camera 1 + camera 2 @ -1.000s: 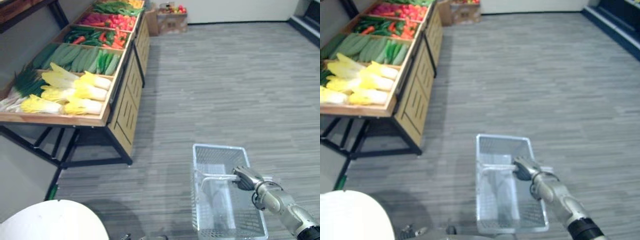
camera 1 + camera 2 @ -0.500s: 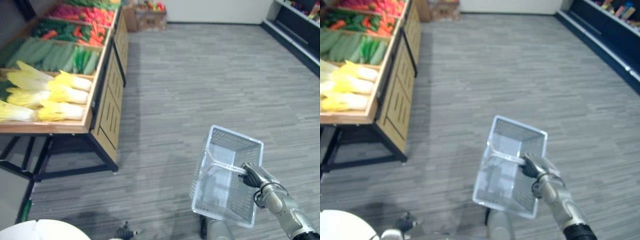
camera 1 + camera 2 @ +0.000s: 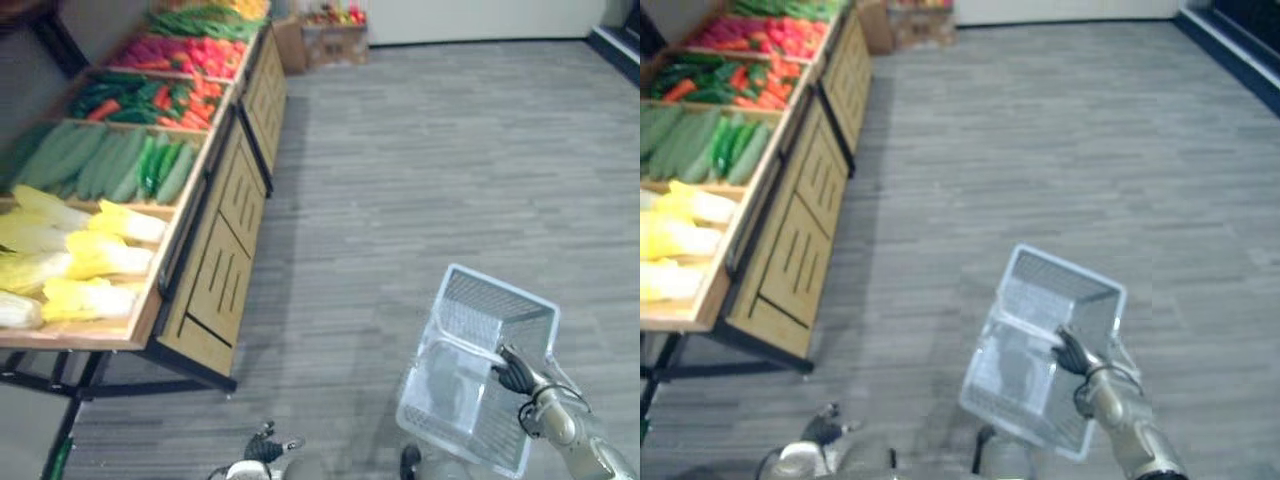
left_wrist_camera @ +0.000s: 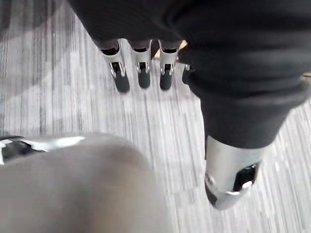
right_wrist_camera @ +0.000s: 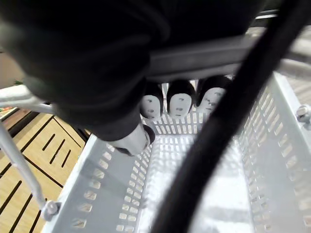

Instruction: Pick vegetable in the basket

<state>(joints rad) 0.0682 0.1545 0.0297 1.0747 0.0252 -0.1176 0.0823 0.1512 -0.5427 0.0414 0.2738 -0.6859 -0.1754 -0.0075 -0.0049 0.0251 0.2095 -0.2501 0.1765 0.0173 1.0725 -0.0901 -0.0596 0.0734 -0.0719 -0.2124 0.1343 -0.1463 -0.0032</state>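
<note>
Well, the vegetables (image 3: 110, 170) all lie in the wooden stand (image 3: 215, 265) off to the robot's left, pale cabbages (image 3: 95, 255) nearest and red ones farther back. The plastic basket (image 3: 455, 390) hangs empty and tilted, well apart from them, its handle gripped by the curled fingers of the right hand (image 3: 515, 373). The left hand (image 4: 141, 73) hangs low over the floor (image 3: 420, 150), fingers straight, holding nothing.

Dark right hand (image 3: 515, 372) with silver wrist; at it, a white basket (image 3: 1065, 290) patterned with rows of small holes. Around the hand, grey striped floor (image 3: 420, 150). Far to its left, a tan stand (image 3: 215, 290) with black frame: yellow cabbages (image 3: 80, 260), green cucumbers (image 3: 90, 160), red-and-green peppers (image 3: 150, 98)
</note>
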